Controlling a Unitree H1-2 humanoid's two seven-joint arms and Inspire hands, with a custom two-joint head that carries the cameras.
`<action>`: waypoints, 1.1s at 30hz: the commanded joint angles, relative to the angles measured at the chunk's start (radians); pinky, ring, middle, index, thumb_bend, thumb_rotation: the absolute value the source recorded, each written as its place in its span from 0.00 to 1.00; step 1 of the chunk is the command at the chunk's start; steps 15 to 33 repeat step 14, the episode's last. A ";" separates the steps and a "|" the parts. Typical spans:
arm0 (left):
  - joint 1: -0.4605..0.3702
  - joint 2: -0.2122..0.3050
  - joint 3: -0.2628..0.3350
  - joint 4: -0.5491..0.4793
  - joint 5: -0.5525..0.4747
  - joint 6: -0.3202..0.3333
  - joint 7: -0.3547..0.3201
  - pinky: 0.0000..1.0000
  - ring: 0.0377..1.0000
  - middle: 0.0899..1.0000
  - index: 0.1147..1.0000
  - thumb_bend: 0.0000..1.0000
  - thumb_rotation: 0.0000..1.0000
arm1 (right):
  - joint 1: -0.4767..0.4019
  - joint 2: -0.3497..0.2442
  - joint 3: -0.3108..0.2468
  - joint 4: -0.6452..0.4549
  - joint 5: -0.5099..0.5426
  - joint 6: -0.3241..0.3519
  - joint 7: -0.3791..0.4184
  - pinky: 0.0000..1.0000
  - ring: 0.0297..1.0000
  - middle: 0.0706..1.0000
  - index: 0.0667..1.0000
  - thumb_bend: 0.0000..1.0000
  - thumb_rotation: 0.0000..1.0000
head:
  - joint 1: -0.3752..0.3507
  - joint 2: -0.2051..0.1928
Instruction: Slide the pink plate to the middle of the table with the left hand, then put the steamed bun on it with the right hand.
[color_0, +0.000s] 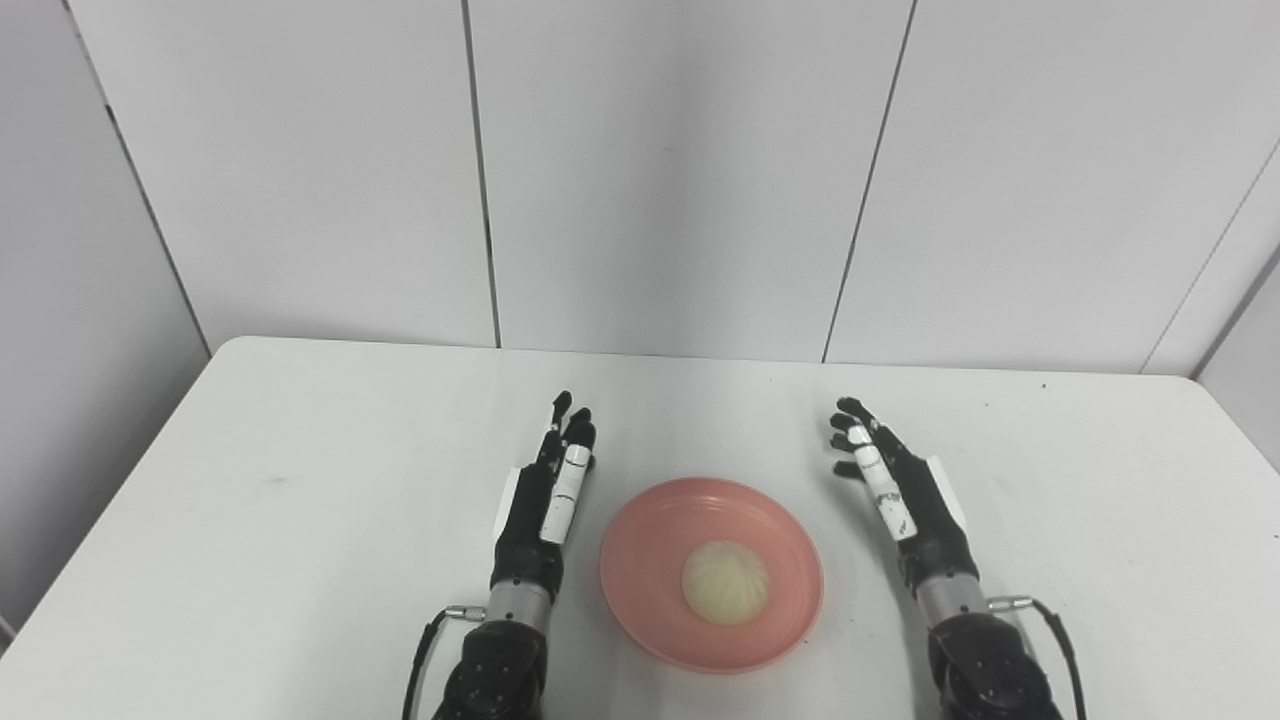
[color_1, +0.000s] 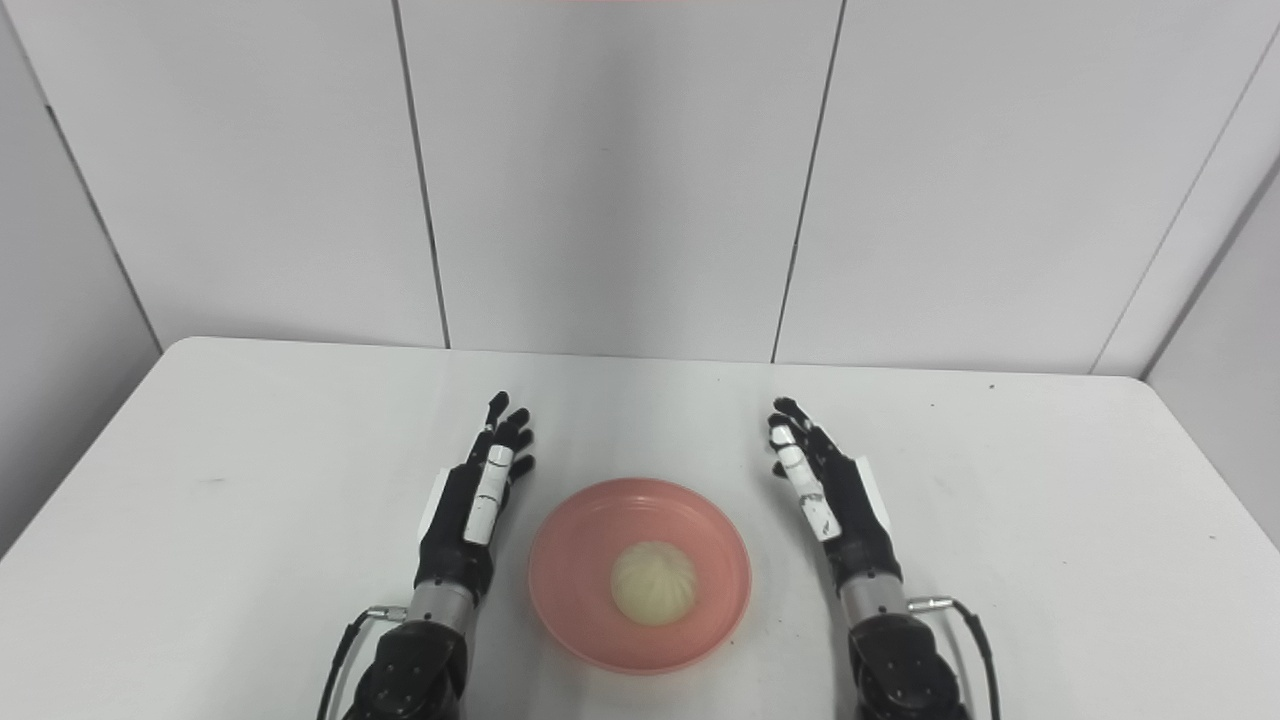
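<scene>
The pink plate (color_0: 640, 560) lies on the white table (color_0: 300, 480), near the front middle, between my two hands. The pale steamed bun (color_0: 725, 583) rests on the plate, a little right of its centre. My left hand (color_0: 545, 500) is open, fingers stretched forward, just left of the plate and apart from it. My right hand (color_0: 895, 490) is open, fingers spread, to the right of the plate and holding nothing. In the right eye view the plate (color_1: 580, 560), bun (color_1: 653, 584), left hand (color_1: 475, 500) and right hand (color_1: 830, 495) stand the same way.
White wall panels (color_0: 660, 170) rise behind the table's far edge. Cables run from both wrists at the bottom of the picture. The table's corners show at the back left and back right.
</scene>
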 joint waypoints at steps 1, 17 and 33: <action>0.001 0.006 -0.011 0.014 0.049 -0.042 0.045 1.00 1.00 1.00 1.00 0.70 1.00 | -0.015 0.010 -0.001 0.006 0.026 -0.030 -0.014 0.81 0.86 0.87 0.89 0.78 1.00 | -0.002 0.001; 0.026 0.026 -0.009 -0.012 0.090 0.000 0.081 1.00 1.00 1.00 1.00 0.66 1.00 | 0.010 0.021 0.049 -0.011 0.034 0.015 -0.049 0.83 0.88 0.90 0.90 0.77 1.00 | -0.027 0.012; 0.026 0.026 -0.009 -0.012 0.090 0.000 0.081 1.00 1.00 1.00 1.00 0.66 1.00 | 0.010 0.021 0.049 -0.011 0.034 0.015 -0.049 0.83 0.88 0.90 0.90 0.77 1.00 | -0.027 0.012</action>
